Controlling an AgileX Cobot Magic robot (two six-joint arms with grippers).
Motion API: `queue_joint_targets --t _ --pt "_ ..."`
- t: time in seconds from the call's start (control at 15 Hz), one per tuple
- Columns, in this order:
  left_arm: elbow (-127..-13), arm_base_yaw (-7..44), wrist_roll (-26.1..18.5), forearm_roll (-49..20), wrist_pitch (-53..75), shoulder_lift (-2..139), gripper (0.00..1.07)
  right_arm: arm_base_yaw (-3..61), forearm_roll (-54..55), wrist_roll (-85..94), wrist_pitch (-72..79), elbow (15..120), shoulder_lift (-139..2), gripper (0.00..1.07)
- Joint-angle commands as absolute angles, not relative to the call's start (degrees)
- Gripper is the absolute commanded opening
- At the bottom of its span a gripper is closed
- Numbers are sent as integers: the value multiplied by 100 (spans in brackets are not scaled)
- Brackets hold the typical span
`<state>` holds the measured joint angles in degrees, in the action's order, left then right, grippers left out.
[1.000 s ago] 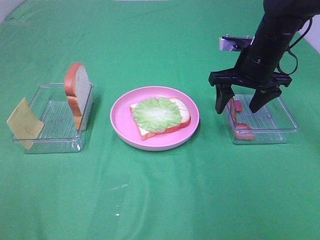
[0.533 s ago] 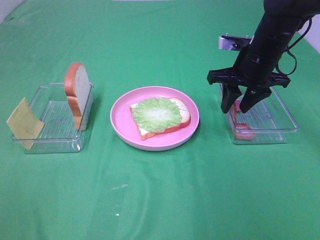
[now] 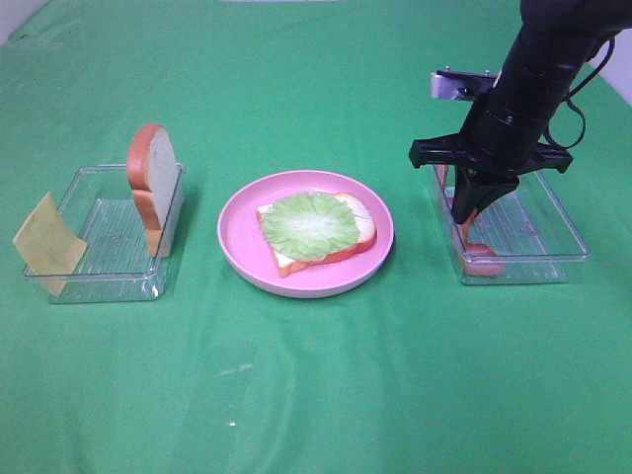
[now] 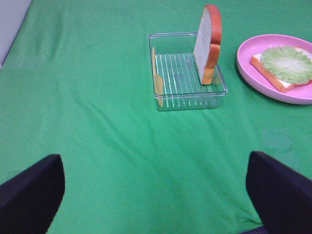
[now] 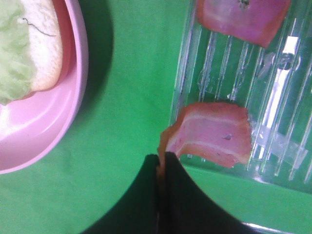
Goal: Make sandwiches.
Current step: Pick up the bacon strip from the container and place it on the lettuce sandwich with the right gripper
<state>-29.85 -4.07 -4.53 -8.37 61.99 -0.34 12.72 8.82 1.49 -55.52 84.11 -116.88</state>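
Observation:
A bread slice topped with a lettuce leaf lies on the pink plate. My right gripper reaches into the right clear tray, shut on the edge of a bacon strip by the tray wall nearest the plate. Its gripper pinches that edge in the right wrist view. A second bacon strip lies in the same tray. The other bread slice stands upright in the left tray, with the cheese square leaning at its left end. My left gripper is open and empty above the cloth.
A green cloth covers the table. The left wrist view shows the left tray, the upright bread and part of the plate. The plate rim lies close to the right tray.
My right gripper's fingers have closed from wide open onto the bacon strip in the right tray. Everything else is still.

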Motion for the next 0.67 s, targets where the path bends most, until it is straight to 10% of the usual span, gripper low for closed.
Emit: queue_joint_targets --t 0.07,0.67 --pt "-2968 -407 -430 -865 6176 -109 93 1278 917 258 -5569 8417 -11700 0" --pt "-2968 -407 -430 -865 6176 -109 93 1278 785 321 -5644 8422 -11230 0"
